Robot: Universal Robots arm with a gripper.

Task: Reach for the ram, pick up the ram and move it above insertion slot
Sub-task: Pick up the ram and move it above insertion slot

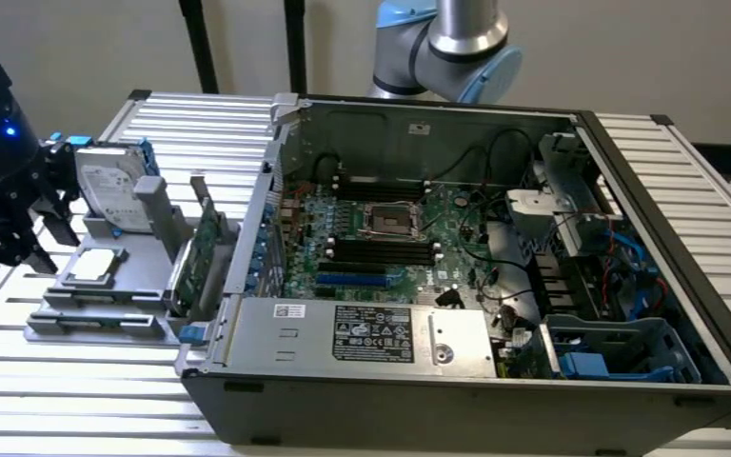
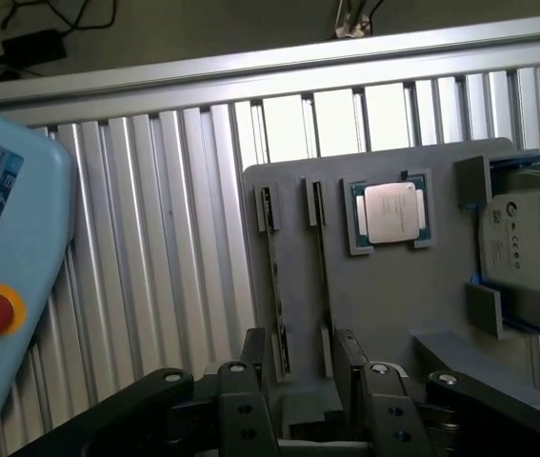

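The ram (image 2: pixel 275 286), a long, thin circuit-board stick seen edge-on as a dark speckled strip, stood upright in a slot of a flat grey plastic holder (image 2: pixel 393 305), with small grey brackets catching its ends. A second thin board (image 2: pixel 320 276) stood parallel, just beside it. On the same holder lay a square silver processor in a green frame (image 2: pixel 390 213) and, past it, a silver boxy hard drive with blue rails (image 2: pixel 536 248). In the exterior view the holder (image 1: pixel 144 286) sat on a ribbed aluminium table (image 1: pixel 61 381), at about nine o'clock from an open dark grey computer case (image 1: pixel 467 409). There the hard drive was at twelve o'clock from the processor, and green boards stood on edge at three o'clock from it. The black two-fingered gripper (image 2: pixel 301 343) hung above the holder with its fingers partly open, holding nothing and not touching the ram. The near ends of both boards showed in the gap between the fingers. The reach looked under way, the ram untouched. To do it well, the gripper would probably need to centre on the ram alone, near mid-length, with one finger to each flat face. It would then descend straight, so no finger clipped the neighbouring board or the brackets.
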